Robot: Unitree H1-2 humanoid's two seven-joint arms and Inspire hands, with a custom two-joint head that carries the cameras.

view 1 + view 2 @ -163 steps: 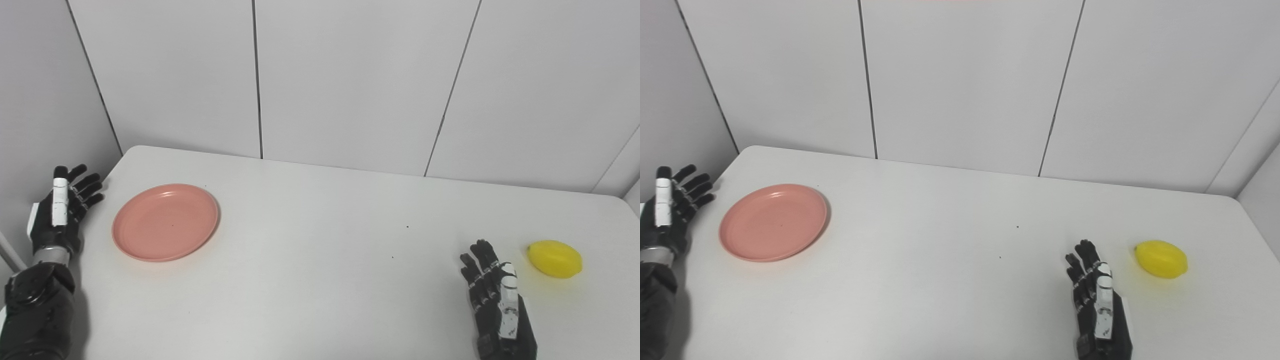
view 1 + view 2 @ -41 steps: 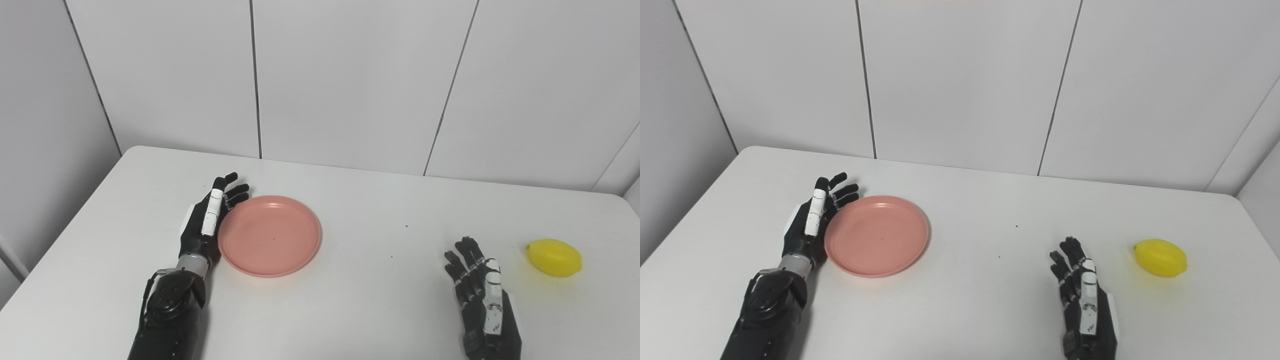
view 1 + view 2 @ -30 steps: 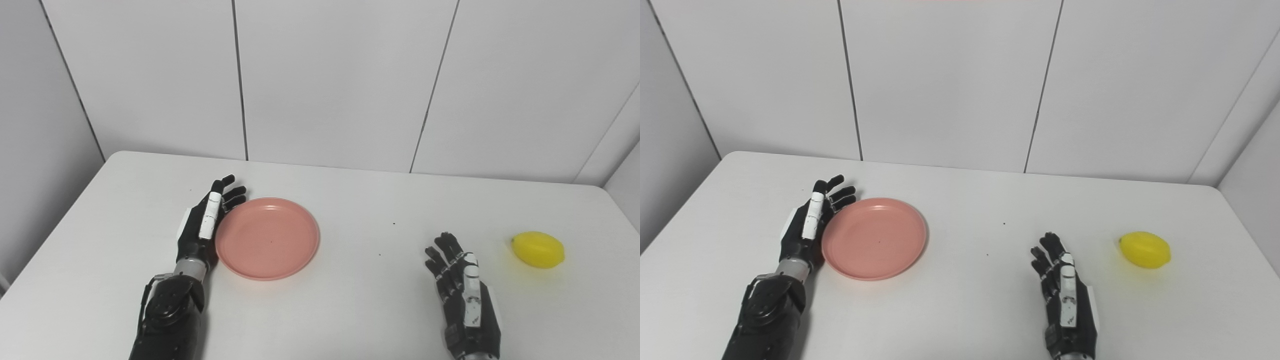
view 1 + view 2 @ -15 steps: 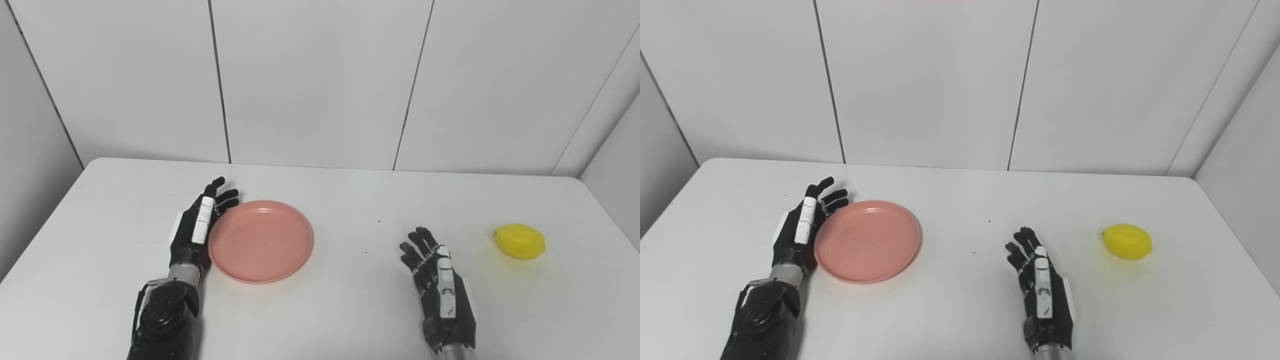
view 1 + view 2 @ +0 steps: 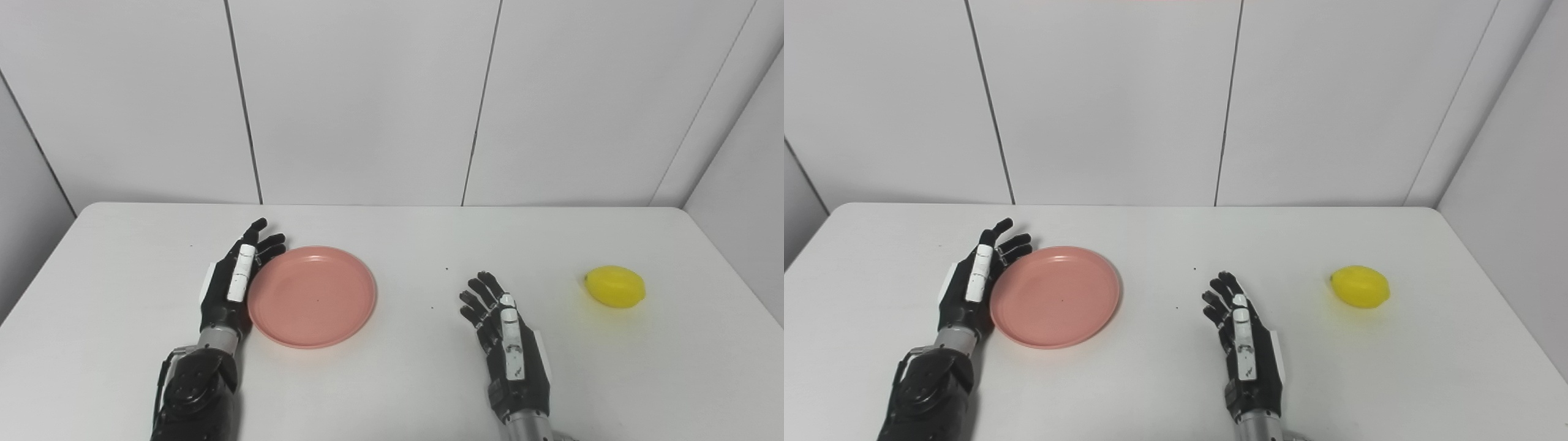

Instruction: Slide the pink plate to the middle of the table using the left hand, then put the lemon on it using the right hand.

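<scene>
Left eye view: left hand (image 5: 236,285) fingers spread, edge-on against pink plate (image 5: 312,296) rim; left wall strip visible | Right eye view: right hand (image 5: 1244,349) fingers spread, empty; lemon (image 5: 1360,286) well to the right of fingertips, bare table (image 5: 1164,367) between; broader right wall.

Surface (image 5: 404,386): white, matte, with rounded far corners; a few small dark specks (image 5: 446,268) are seen near its middle. Back wall (image 5: 367,98): pale grey-white panels, divided by thin dark vertical seams (image 5: 244,104). Left side wall (image 5: 24,202): the same panelling, met at an angled seam. Right side wall (image 5: 1507,153): plain panel, slanted toward the far corner. Lighting: even and diffuse, soft shadows are cast on the surface. No floor or window is shown.
</scene>
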